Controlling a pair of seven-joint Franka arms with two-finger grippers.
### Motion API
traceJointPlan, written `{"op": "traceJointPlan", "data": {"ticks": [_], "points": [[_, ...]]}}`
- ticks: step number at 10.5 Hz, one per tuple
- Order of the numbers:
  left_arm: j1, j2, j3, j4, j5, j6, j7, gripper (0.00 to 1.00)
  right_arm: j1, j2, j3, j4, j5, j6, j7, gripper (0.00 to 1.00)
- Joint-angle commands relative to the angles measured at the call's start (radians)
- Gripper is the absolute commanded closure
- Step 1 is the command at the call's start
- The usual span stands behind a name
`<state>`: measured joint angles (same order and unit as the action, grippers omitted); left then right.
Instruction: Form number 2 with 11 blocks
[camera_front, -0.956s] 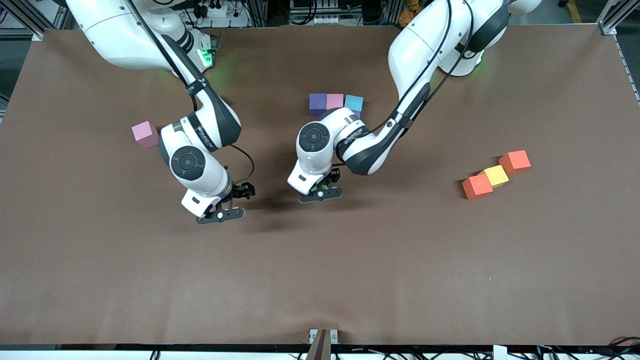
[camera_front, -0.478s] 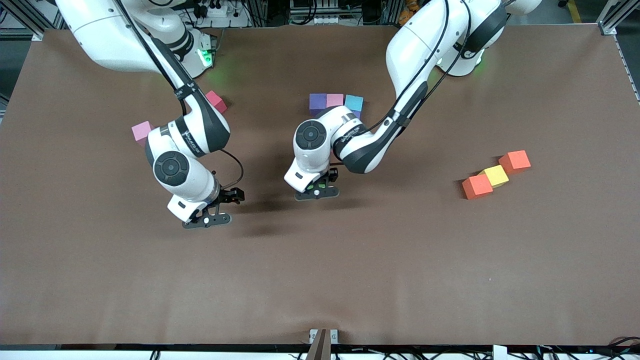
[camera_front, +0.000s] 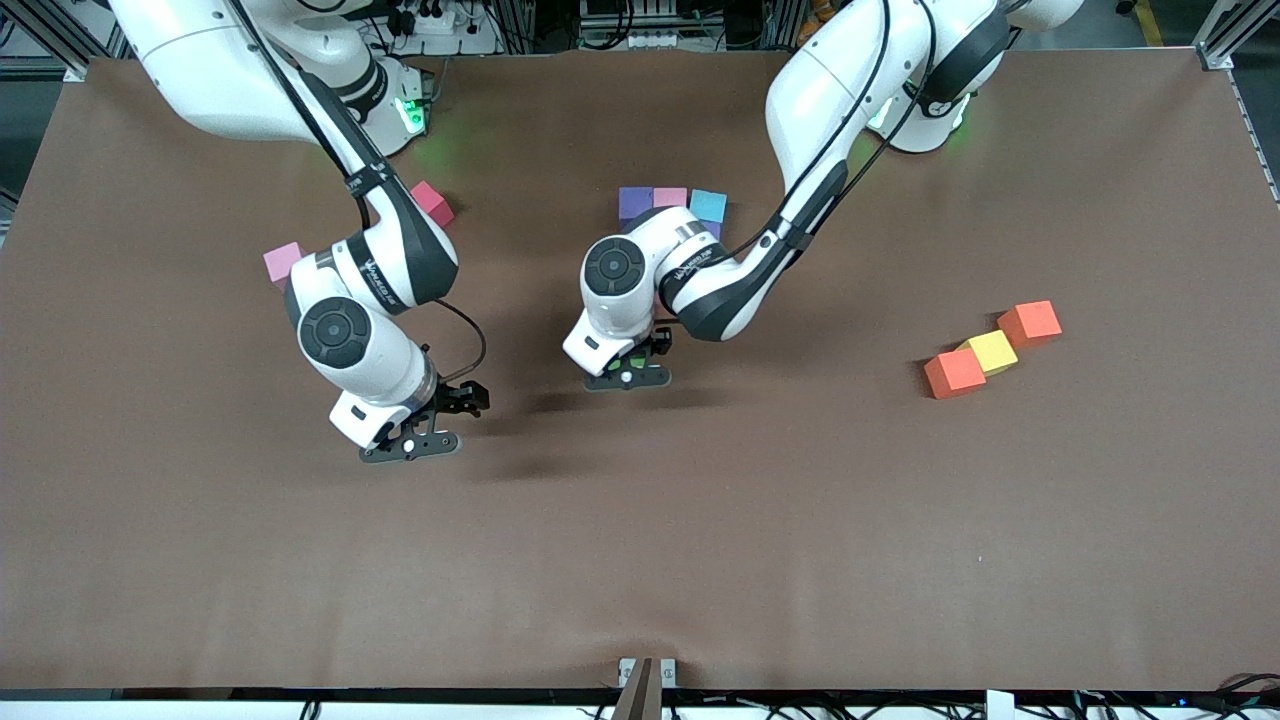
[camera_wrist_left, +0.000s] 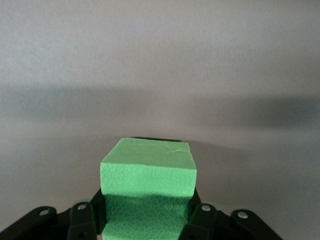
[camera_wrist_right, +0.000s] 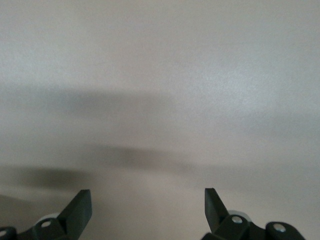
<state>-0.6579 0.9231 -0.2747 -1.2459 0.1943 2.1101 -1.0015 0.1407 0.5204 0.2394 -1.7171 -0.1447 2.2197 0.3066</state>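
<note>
My left gripper (camera_front: 628, 372) hangs over the table's middle, shut on a green block (camera_wrist_left: 147, 170) that fills the space between its fingers (camera_wrist_left: 200, 220). A purple block (camera_front: 634, 202), a pink block (camera_front: 669, 197) and a light blue block (camera_front: 708, 205) stand touching in a row under the left arm's wrist. Another purple block (camera_front: 713, 228) peeks out beside that wrist. No whole number 2 shows. My right gripper (camera_front: 415, 440) is open over bare table, with nothing between its fingertips (camera_wrist_right: 82, 205).
A pink block (camera_front: 282, 262) and a red block (camera_front: 433, 203) lie beside the right forearm. An orange block (camera_front: 953, 372), a yellow block (camera_front: 992, 351) and an orange-red block (camera_front: 1029, 323) form a diagonal line toward the left arm's end.
The right arm has swung toward its own end of the table, uncovering the red block and partly covering the pink one. The left gripper has shifted slightly the same way with the green block.
</note>
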Motion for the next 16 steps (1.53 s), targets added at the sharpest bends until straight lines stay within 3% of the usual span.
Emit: {"op": "traceJointPlan", "data": {"ticks": [1, 8, 16], "points": [[-0.011, -0.003, 0.011, -0.010, -0.026, -0.009, -0.008, 0.47, -0.073, -0.017, 0.015, -0.007, -0.016, -0.009, 0.005, 0.00], [-0.011, -0.006, 0.009, -0.024, -0.024, -0.041, -0.006, 0.47, -0.210, -0.010, 0.015, -0.001, -0.019, 0.009, -0.009, 0.00], [-0.009, -0.013, 0.000, -0.021, -0.032, -0.041, -0.005, 0.47, -0.208, -0.014, 0.023, -0.007, -0.012, 0.012, -0.007, 0.00]]}}
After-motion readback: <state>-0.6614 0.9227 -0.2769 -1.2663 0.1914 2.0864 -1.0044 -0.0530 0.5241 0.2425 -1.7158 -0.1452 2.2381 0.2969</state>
